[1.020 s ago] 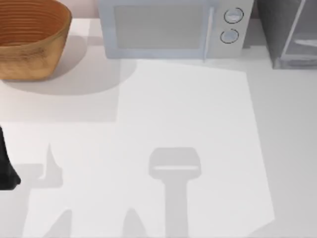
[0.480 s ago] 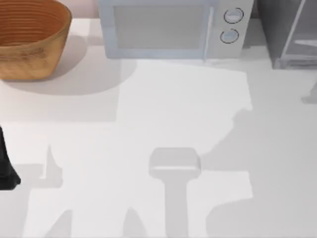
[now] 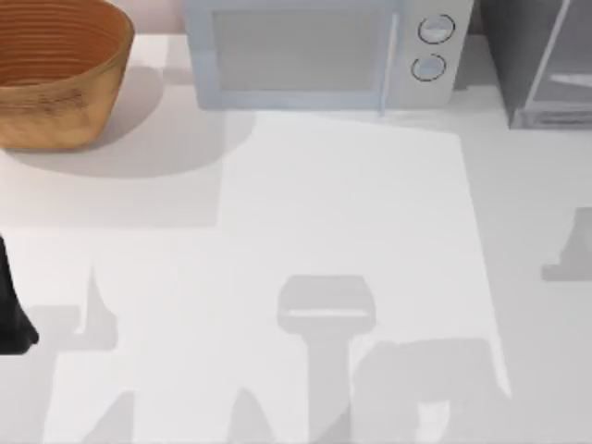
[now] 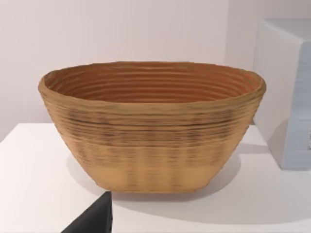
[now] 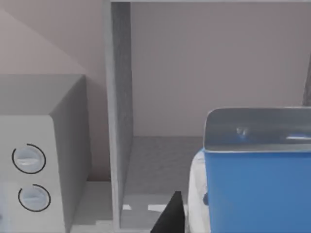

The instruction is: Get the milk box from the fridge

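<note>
At the top view's left edge my left arm (image 3: 13, 305) sits parked low over the surface (image 3: 351, 203), and a dark wedge of the left pincer (image 4: 92, 221) pokes into the left wrist view; I cannot tell whether that pincer is spread or pressed together. It faces the woven basket (image 3: 55, 83), which stands at the far left corner of the surface. From the wrist I look over the rim of the basket (image 4: 150, 136) onto bare ribbed inner wall, with nothing lying in the part I can see. Just to its right along the back edge stands the pale grey microwave (image 3: 296, 51), door shut, its two round knobs at its right end. Right of that, in the far right corner, stands the grey fridge (image 3: 527, 55), near the microwave. In the right wrist view I am looking past the microwave (image 5: 34, 145) into the fridge (image 5: 119, 97), whose grey cavity is open to me, its back wall and floor bare where I can see them. The milk box (image 5: 257, 194) looms large to one side of that opening, blue-faced with a whitish edge and a grey glossy panel above it. It lies just beside a dark tip of the right pincer (image 5: 170, 216). I cannot tell whether the two touch, nor whether this pincer is spread or pinching the box, nor whether the box rests on the fridge floor.
</note>
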Robot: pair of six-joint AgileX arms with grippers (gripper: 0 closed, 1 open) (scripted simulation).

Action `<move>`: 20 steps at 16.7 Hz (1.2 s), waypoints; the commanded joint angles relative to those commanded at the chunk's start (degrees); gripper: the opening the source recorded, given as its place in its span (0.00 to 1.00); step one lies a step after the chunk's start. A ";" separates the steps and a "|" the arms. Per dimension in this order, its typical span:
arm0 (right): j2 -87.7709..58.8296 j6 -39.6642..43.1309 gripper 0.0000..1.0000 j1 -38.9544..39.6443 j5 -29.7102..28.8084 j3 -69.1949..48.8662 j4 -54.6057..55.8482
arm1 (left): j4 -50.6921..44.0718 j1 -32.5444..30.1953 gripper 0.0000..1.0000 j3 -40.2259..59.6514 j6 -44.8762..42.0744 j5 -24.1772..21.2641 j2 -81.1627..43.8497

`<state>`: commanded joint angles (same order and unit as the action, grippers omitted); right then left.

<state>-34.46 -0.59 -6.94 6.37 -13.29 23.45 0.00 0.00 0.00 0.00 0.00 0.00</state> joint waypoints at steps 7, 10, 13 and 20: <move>30.29 0.42 0.00 5.92 -5.43 11.64 -20.31 | 0.00 0.00 1.00 0.00 0.00 0.00 0.00; 34.31 0.58 0.00 6.91 -6.33 13.23 -23.34 | 0.00 0.00 1.00 0.00 0.00 0.00 0.00; 34.46 0.59 0.00 6.94 -6.37 13.29 -23.45 | 0.00 0.00 1.00 0.00 0.00 0.00 0.00; 28.61 0.35 0.00 9.57 -6.69 11.72 -18.93 | 0.00 0.00 1.00 0.00 0.00 0.00 0.00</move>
<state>-5.85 -0.24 2.63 -0.32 -1.57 4.52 0.00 0.00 0.00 0.00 0.00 0.00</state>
